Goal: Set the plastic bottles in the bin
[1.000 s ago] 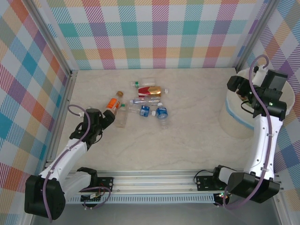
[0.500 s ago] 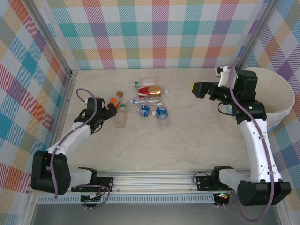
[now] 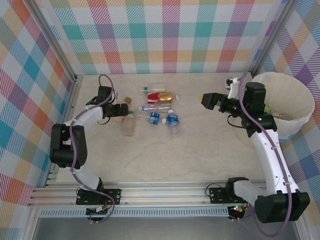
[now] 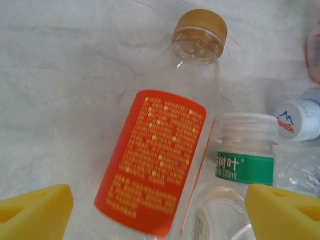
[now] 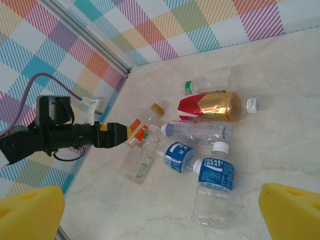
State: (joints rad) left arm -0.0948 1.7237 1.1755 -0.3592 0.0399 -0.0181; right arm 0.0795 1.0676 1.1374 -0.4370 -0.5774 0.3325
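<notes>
Orange-label bottle [image 4: 159,152] lies between the spread fingers of the left gripper [image 4: 159,212], not gripped; right gripper [image 5: 161,207] gapes wide, empty, 7 bottles [image 5: 200,135] ahead of its fingers

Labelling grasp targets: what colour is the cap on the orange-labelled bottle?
Golden-brown cap on the orange-labelled bottle, clearest in the left wrist view.

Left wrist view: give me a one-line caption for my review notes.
Open left claw over the orange-labelled bottle lying on the table, a green-labelled bottle alongside it.
</notes>
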